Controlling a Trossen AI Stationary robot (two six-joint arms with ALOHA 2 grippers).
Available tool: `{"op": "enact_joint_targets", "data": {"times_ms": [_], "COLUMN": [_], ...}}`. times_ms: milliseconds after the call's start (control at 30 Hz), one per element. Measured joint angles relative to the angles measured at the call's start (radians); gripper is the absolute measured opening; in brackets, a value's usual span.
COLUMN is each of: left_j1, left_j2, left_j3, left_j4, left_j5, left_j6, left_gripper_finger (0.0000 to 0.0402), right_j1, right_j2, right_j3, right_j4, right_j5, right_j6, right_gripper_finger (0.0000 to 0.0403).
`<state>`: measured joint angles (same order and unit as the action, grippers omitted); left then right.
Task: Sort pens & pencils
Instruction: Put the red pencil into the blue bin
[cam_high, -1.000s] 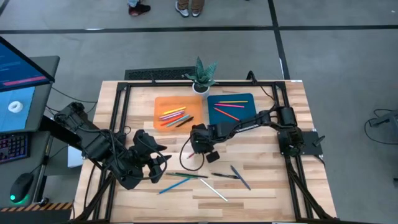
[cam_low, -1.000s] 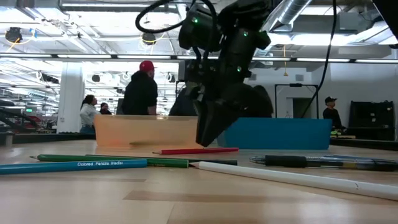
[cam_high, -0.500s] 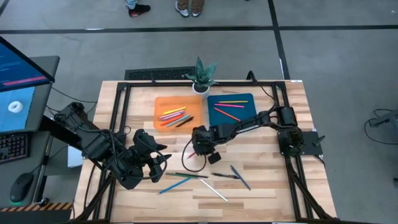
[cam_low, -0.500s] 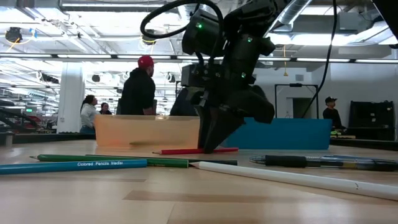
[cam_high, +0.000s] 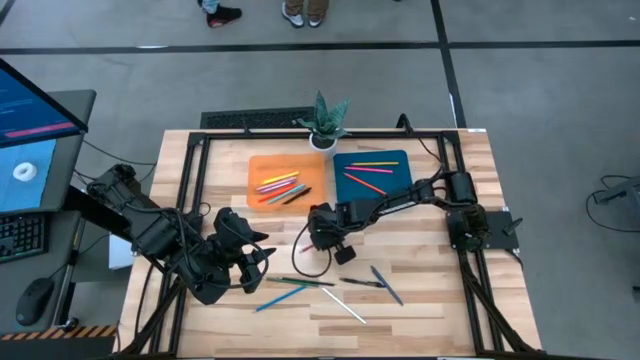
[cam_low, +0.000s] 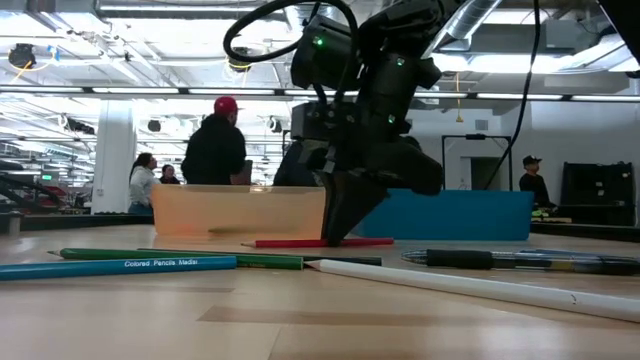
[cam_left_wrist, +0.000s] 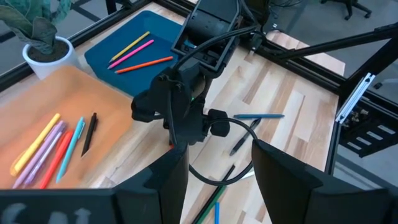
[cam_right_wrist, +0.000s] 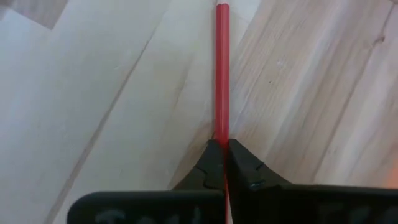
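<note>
Risk: the right tool (cam_right_wrist: 222, 149) pinches the red pencil (cam_right_wrist: 222, 68) only at its fingertips. On lifting, the pencil may pivot or slip back onto the bench (cam_low: 300, 320). The tool is fully closed on the pencil, which lies on the bench near the orange tray (cam_high: 262, 168). The left tool (cam_left_wrist: 214, 180) waits open at the bench's left.

A red pencil (cam_right_wrist: 222, 74) lies on the pale wood-grain bench (cam_high: 430, 290). The dark right gripper (cam_right_wrist: 224, 163) contrasts with it. Near the bench's far edge sit an orange tray (cam_high: 262, 170) and a blue tray (cam_high: 392, 183), beside a green plant (cam_high: 328, 115) in a white pot.
</note>
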<state>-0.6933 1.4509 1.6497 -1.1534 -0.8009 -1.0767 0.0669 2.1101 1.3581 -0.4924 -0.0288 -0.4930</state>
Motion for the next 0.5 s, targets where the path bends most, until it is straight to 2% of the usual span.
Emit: {"op": "enact_joint_targets", "data": {"times_ms": [133, 300, 500], "left_j1": [0.0, 0.0, 0.0], "left_j2": [0.0, 0.0, 0.0], "left_j3": [0.0, 0.0, 0.0], "left_j4": [0.0, 0.0, 0.0], "left_j5": [0.0, 0.0, 0.0], "left_j6": [0.008, 0.011, 0.02], "left_gripper_finger": [0.0167, 0.0167, 0.0167], "right_j1": [0.0, -0.009, -0.043], "right_j2": [0.004, -0.033, -0.174], "right_j3": [0.022, 0.037, 0.039], "right_j4": [-0.028, -0.034, -0.05], "right_j5": [-0.002, -0.061, -0.13], "right_j6": [0.044, 0.123, 0.213], "right_gripper_finger": [0.0011, 0.0003, 0.0001]}}
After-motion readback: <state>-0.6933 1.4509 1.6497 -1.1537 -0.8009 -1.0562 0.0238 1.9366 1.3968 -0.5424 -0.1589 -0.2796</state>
